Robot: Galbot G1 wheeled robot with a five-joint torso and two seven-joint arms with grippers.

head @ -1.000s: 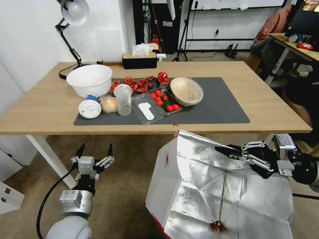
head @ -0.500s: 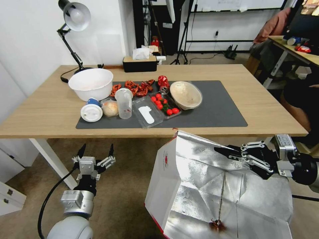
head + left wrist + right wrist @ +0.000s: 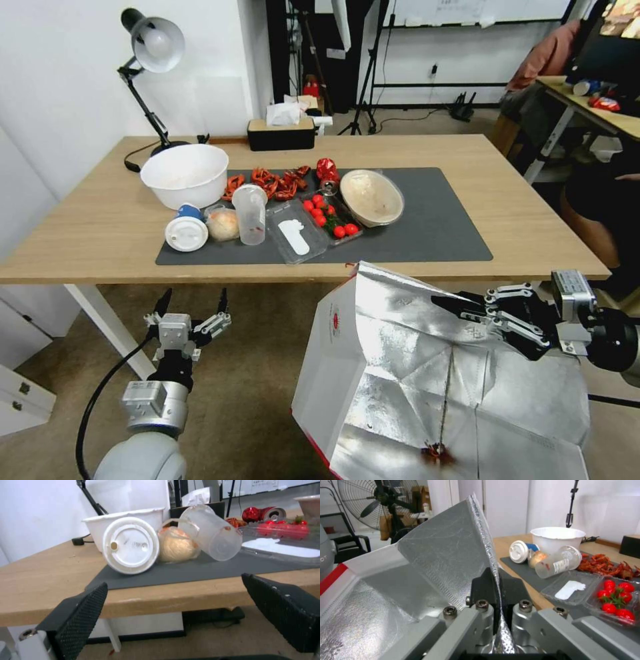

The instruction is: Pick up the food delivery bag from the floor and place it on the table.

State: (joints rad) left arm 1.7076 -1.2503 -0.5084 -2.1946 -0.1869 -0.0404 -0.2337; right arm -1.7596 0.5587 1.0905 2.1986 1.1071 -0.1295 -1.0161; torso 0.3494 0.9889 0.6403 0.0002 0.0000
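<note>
Food delivery bag [image 3: 413,373] is hanging at lower right, its foil edge pinched in the closed right gripper [image 3: 445,304]; left gripper [image 3: 192,301] is gaping empty at lower left.

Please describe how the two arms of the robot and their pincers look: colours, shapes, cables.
The left pincer has two black pointed fingers with dotted textured pads, on a silver metal body atop a rounded grey arm, with a black cable looping beside it. The right pincer has black fingers, silver linkage bars with visible screws, and a black wrist.

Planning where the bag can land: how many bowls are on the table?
2: a white bowl at the mat's left rear corner, and a lidded bowl right of the tomatoes.
</note>
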